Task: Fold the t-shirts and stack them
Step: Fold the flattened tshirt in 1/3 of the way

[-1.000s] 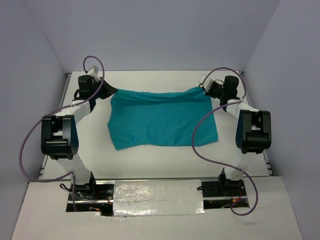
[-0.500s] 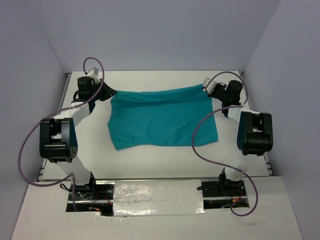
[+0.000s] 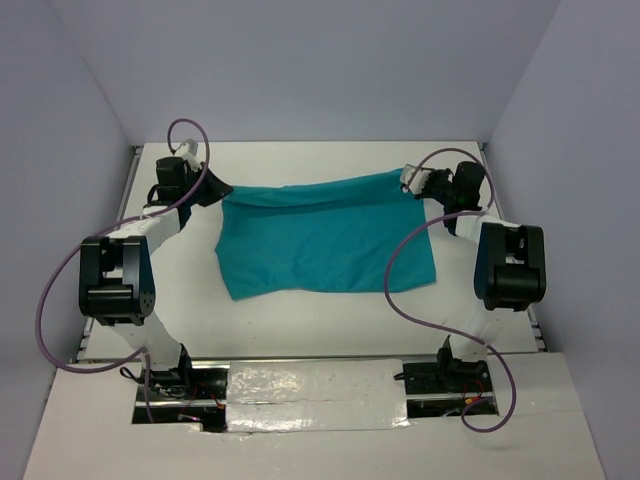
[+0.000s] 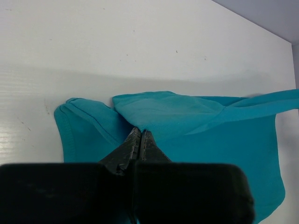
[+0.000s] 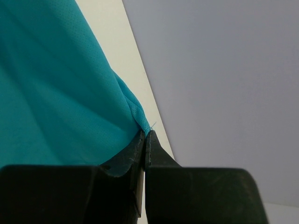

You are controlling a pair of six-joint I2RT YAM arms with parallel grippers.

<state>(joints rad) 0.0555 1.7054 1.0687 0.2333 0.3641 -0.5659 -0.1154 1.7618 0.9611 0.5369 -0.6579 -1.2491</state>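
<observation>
The teal t-shirt point(image 3: 325, 238) lies spread across the middle of the table, its far edge lifted and pulled taut between the two arms. My left gripper point(image 3: 218, 190) is shut on the shirt's far left corner; in the left wrist view the gripper point(image 4: 140, 131) pinches a fold of the shirt point(image 4: 187, 116). My right gripper point(image 3: 412, 180) is shut on the far right corner; in the right wrist view the gripper point(image 5: 145, 134) holds the edge of the shirt point(image 5: 60, 93).
The white table point(image 3: 300, 320) is walled by grey panels at the back and both sides. Purple cables point(image 3: 400, 270) loop from both arms over the table; the right one lies over the shirt's right edge. A taped strip point(image 3: 315, 395) runs between the arm bases.
Both grippers hardly moved across the table, and the shirt's far edge looks much the same. The right gripper rose a little. The near part of the shirt has not moved.
</observation>
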